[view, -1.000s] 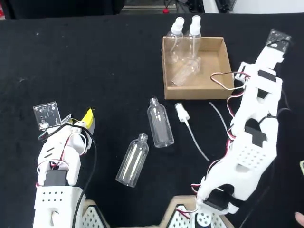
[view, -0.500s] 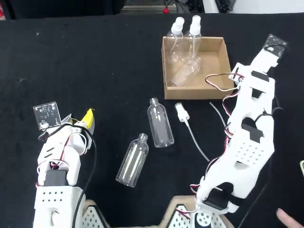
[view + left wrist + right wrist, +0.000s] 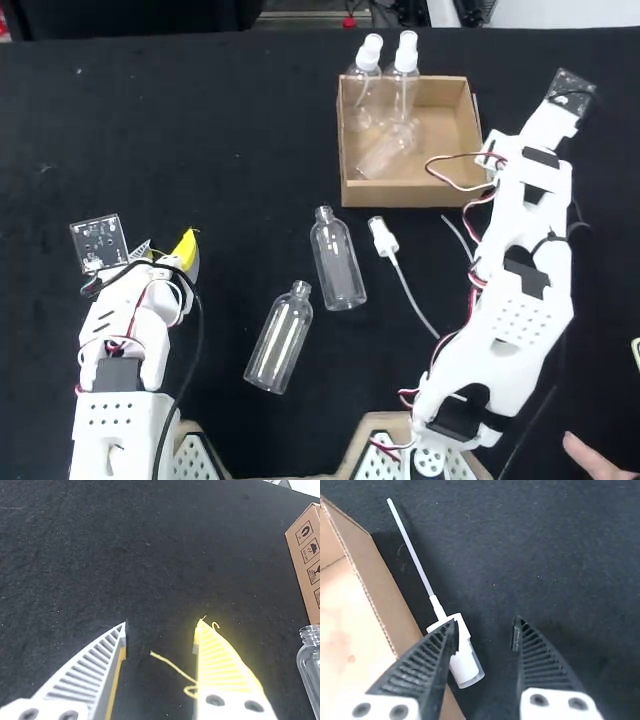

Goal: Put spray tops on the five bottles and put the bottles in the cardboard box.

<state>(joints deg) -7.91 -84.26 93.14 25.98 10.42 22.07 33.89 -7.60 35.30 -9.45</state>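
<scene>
Spray top: one spray top [image 3: 462, 662] is laid flat on the black table [image 3: 560, 545], just beside the outer wall of the cardboard box [image 3: 375, 595].
Long axis: its dip tube [image 3: 412, 550] is run along the box wall and pointed away from the wrist, with the head at the gripper end.
Bearing from gripper: the head is found off-centre, under the box-side finger of the right gripper [image 3: 485, 625] rather than in the gap. Contact cannot be told.
Right gripper: the fingers are held apart and nothing is clasped.
Coming move: a small sideways shift toward the box is judged necessary before closing.
Nearer arm: the right. The left gripper [image 3: 161, 625] is also spread, over bare table well apart from the box, with an uncapped bottle [image 3: 311, 652] near it.
Print: handling pictograms [image 3: 307, 545] are seen on the box wall. No words can be read.
</scene>
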